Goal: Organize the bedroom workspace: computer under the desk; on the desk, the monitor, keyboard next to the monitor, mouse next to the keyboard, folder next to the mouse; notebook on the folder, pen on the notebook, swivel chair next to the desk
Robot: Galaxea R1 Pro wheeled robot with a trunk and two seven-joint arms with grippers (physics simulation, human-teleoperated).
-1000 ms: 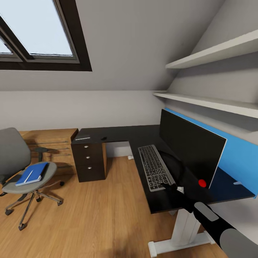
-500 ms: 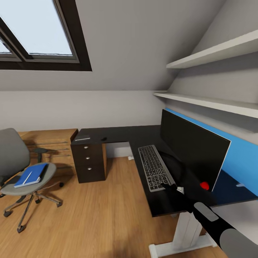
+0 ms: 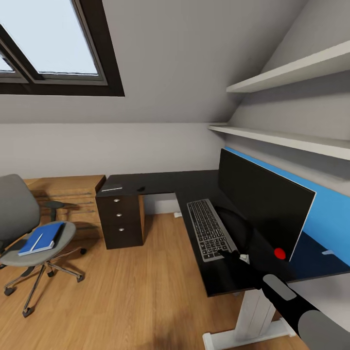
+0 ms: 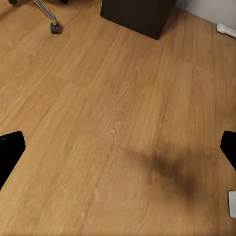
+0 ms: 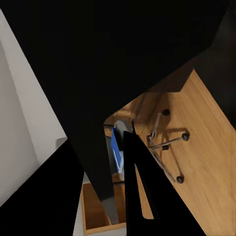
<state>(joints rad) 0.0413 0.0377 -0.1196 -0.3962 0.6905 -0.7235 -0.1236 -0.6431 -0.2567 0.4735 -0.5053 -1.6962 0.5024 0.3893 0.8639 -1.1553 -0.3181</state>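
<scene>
Evidently the right end effector [image 3: 232, 256] rests at the near end of the keyboard [image 3: 210, 234], beside the near edge of the table [image 3: 160, 183]; whether its fingers are spread or pressed together cannot be told from the head view, and the right wrist view gives dark shapes close up, with the floor, chair and folder beyond. The left end effector [image 4: 118, 152] hangs over the wood floor [image 3: 131, 287] with its two dark fingertips spread wide and nothing between them. The monitor [image 3: 260, 214] stands along the blue back panel [image 3: 330, 214], the keyboard lying just in front of it. The keyboard is judged stiff, flat and fairly light, best slid by pushing on an end or pinched across a long edge. The mouse [image 3: 141, 188], a small dark shape on the far wing of the table above the drawers [image 3: 120, 220], is probably light, smooth and rounded, so a grip across its sides seems safest. The folder [image 3: 41, 237] lies on the seat of the swivel chair [image 3: 29, 233] with a thin white pen [image 3: 37, 239] on it; being thin and likely flexible, it should be taken at an overhanging edge. No brand, label or legible writing appears.
</scene>
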